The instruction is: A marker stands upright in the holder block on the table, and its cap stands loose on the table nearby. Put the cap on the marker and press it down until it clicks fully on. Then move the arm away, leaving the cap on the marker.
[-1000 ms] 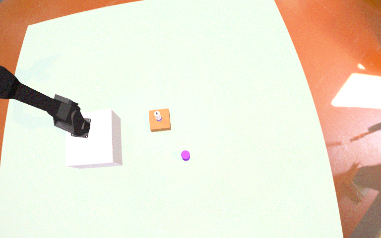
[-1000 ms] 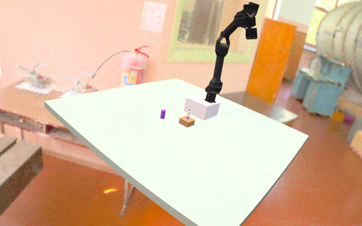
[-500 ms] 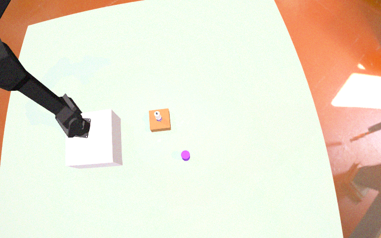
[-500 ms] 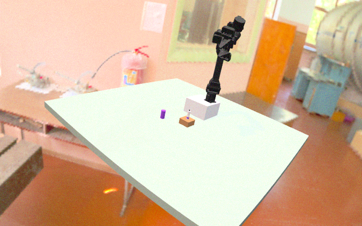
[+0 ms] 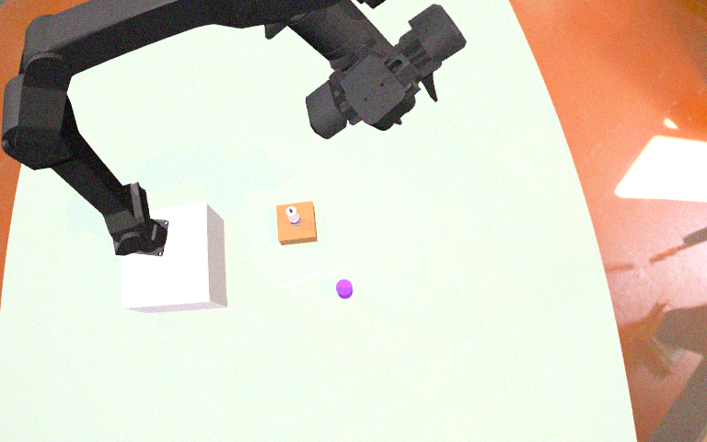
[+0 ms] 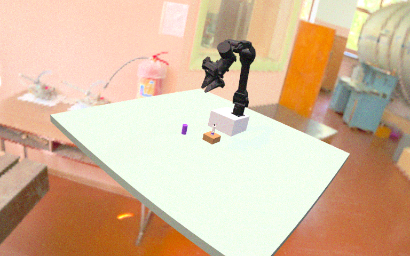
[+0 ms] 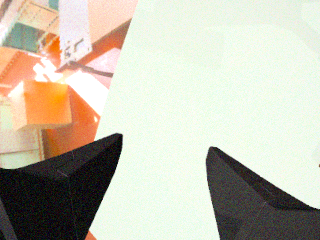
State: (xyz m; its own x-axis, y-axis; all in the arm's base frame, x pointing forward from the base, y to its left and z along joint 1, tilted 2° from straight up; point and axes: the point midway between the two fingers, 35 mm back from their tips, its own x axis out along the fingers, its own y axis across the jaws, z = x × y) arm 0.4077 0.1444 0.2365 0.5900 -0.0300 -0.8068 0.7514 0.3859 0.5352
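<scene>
The black two-finger gripper is partly open and holds nothing. It hangs high above the pale green table, well away from the orange wooden holder block. To grab well, come straight down over the small purple round cap. The cap stands upright near the block, on the side away from the white base box. The white marker stands in the block.

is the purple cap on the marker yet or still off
Off. The purple cap stands on the table, apart from the marker in the holder block.
</scene>
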